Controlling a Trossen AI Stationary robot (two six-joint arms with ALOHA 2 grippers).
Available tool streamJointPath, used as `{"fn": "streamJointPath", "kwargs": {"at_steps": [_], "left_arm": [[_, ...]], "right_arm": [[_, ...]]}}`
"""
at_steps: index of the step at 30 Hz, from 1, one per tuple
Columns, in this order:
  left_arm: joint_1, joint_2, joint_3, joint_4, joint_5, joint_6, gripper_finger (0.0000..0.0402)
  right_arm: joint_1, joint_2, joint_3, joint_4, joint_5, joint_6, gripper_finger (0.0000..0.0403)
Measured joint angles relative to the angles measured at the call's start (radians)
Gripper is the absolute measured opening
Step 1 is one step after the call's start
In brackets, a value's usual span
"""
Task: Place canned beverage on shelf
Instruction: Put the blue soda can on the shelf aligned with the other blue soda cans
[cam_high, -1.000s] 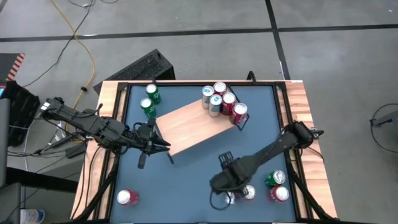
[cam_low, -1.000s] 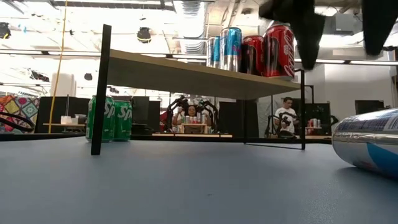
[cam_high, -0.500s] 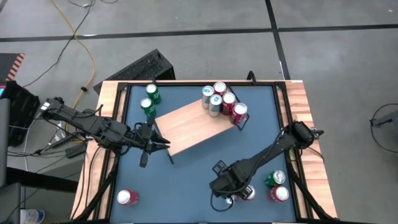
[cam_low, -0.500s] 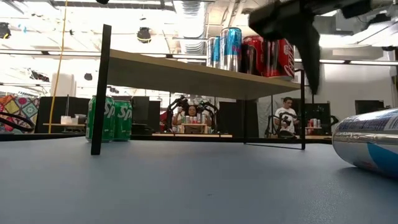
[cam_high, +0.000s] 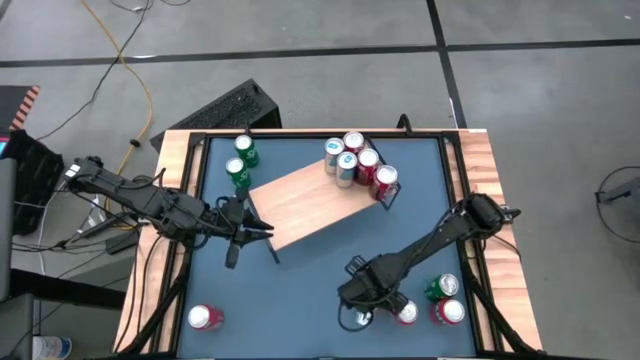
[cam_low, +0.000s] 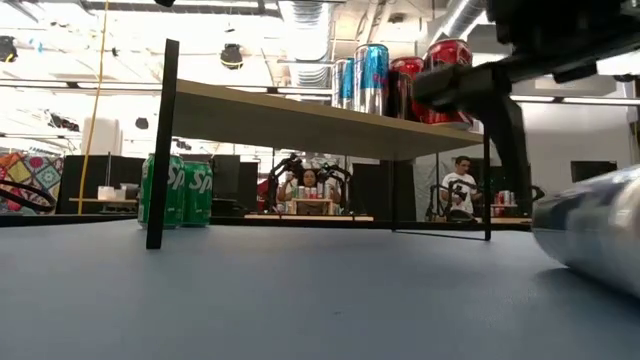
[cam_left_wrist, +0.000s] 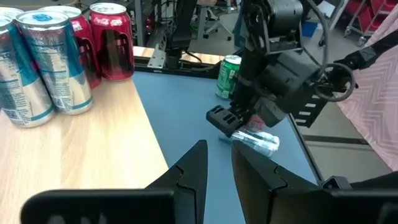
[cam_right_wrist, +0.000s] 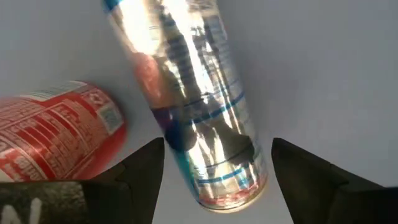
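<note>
My right gripper (cam_right_wrist: 214, 163) is wide open, holding nothing, over the silver can (cam_right_wrist: 189, 93) lying low in the frame — it could roll away, bumping the red can (cam_right_wrist: 56, 134).

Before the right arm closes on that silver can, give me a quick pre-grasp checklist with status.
1. Right gripper open: ok, fingers spread either side of the silver can.
2. Can pose: not ok for direct shelving, it lies on its side on the tabletop.
3. Neighbour clearance: cannot tell, a red can lies close beside it.
4. Space on the shelf: ok, cans fill only one end.
5. Left gripper out of the way: ok, waiting at the shelf's other end.
</note>
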Motion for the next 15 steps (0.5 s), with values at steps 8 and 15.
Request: {"fn": "streamJointPath", "kwargs": {"at_steps": [8, 15], "left_arm": [[0.0, 0.0, 0.0, -0.005, -0.019, 0.0, 0.006], [0.0, 0.0, 0.0, -0.013, -0.018, -0.001, 0.006]], "right_arm": [[-0.023, -0.001, 0.001, 0.045, -0.002, -0.025, 0.0281], [-0.061, -0.004, -0.017, 0.118, -0.014, -0.027, 0.0281]]}}
